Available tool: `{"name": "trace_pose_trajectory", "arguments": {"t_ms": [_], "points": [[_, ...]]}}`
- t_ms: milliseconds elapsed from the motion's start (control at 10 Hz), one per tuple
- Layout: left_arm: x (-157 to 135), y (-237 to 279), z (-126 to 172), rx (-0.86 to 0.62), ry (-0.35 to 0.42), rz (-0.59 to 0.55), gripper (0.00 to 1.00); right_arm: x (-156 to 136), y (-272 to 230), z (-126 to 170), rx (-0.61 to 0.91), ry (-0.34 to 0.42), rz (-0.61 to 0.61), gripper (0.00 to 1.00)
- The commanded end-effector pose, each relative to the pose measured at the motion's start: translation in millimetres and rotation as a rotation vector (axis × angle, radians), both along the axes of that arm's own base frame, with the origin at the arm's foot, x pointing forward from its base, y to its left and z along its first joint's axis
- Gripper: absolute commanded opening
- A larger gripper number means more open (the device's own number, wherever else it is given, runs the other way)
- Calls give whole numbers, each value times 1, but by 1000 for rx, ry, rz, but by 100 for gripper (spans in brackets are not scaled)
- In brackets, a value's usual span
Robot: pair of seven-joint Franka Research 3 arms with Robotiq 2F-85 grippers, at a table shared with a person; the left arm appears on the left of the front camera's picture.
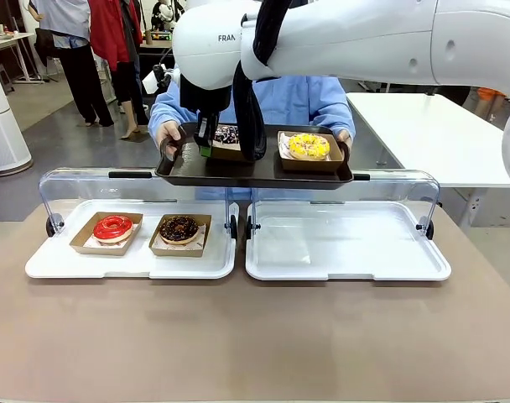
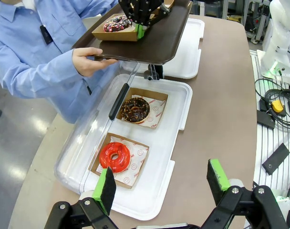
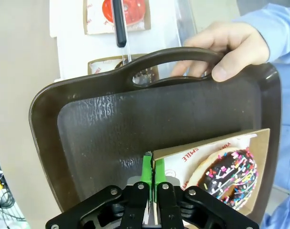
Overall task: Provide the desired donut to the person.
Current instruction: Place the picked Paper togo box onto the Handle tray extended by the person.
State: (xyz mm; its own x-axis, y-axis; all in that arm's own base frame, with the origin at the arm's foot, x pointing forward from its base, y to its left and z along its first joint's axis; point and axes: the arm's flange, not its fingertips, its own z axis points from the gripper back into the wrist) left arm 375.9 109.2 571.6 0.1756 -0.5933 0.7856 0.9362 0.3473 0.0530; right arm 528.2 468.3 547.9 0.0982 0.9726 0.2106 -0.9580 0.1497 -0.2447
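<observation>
At the upper middle of the front view, the right gripper (image 3: pixel 150 172) pinches, pads nearly together, the near edge of the sprinkled donut's card tray (image 3: pixel 216 162), resting on the person's brown tray (image 1: pixel 253 172).

1. We saw two lidded trays side by side on the worktop (image 1: pixel 255 336), the left tray (image 1: pixel 129 264) and the right tray (image 1: pixel 347 264).
2. In the left tray sat two donuts in card boats, the glazed donut (image 1: pixel 112 227) left of the chocolate donut (image 1: pixel 179 228).
3. Behind them, the person (image 1: pixel 305 96) held a serving tray (image 1: pixel 255 172) above the far edge.
4. On it lay a sprinkled donut (image 1: pixel 226 134) left of a yellow donut (image 1: pixel 309 145).
</observation>
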Motion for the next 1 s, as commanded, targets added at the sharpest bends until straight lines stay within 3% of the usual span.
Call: {"name": "trace_pose_trajectory", "arguments": {"t_ms": [0,100,200,500,900], "points": [[-1,0,0,-17,-2,0,100,3,11,8,2,-29,12,62],[-1,0,0,-17,-2,0,100,1,12,9,0,-35,17,76],[-1,0,0,-17,-2,0,100,0,13,9,-4,-36,18,100],[-1,0,0,-17,-2,0,100,-1,13,8,-6,-21,29,97],[-1,0,0,-17,-2,0,100,-20,17,20,-39,12,74,100]]}}
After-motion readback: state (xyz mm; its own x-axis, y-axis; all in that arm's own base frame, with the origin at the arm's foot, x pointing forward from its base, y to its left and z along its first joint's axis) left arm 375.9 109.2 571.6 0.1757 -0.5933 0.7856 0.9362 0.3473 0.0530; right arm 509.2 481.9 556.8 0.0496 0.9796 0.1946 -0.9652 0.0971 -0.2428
